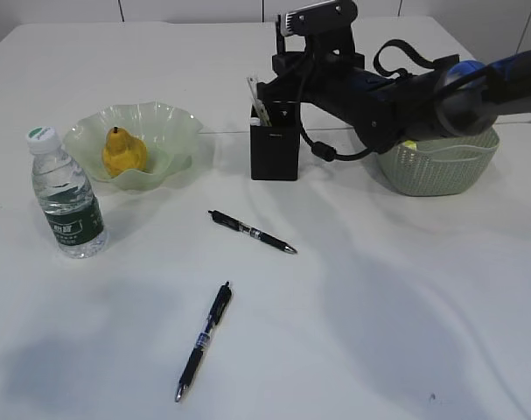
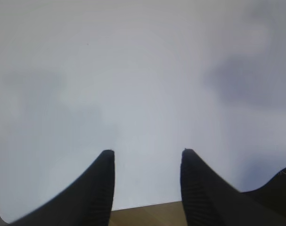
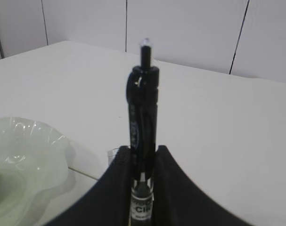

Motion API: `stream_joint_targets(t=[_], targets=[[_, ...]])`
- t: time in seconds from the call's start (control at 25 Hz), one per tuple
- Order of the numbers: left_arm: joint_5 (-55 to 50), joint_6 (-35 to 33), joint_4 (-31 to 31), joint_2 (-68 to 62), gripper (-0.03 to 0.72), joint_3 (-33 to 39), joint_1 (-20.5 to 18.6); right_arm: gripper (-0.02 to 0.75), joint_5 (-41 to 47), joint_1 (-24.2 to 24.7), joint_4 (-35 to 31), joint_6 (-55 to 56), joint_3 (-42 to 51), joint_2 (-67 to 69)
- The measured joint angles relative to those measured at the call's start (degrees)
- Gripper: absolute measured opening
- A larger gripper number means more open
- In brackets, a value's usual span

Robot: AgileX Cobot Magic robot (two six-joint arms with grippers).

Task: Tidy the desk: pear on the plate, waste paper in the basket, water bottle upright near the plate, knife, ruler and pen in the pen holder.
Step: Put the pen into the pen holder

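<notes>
We see the right gripper (image 3: 143, 174) clamping 1 upright pen (image 3: 143, 136) above the pen holder (image 1: 275, 150); left gripper (image 2: 147, 188), half-spread and empty, overhangs the desk (image 2: 133, 84) edge; 2 pens (image 1: 251, 232) lie mid-desk; holder contents unclear.

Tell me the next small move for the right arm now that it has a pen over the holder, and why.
Probably lower a little and open the jaws. The right gripper is shut on an upright pen, and in the exterior view it sits right above the black pen holder. Two more pens lie on the desk.
</notes>
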State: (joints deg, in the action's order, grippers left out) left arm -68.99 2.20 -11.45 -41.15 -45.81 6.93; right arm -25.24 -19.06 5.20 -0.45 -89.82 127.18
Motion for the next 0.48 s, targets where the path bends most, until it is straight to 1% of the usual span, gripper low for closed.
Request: stream_joint_targets(t=[0.48], targets=[[0.0, 0.0, 0.1, 0.0, 0.310, 0.0, 0.0, 0.113, -3.3, 0.6, -0.8, -2.1, -0.2, 2.8]])
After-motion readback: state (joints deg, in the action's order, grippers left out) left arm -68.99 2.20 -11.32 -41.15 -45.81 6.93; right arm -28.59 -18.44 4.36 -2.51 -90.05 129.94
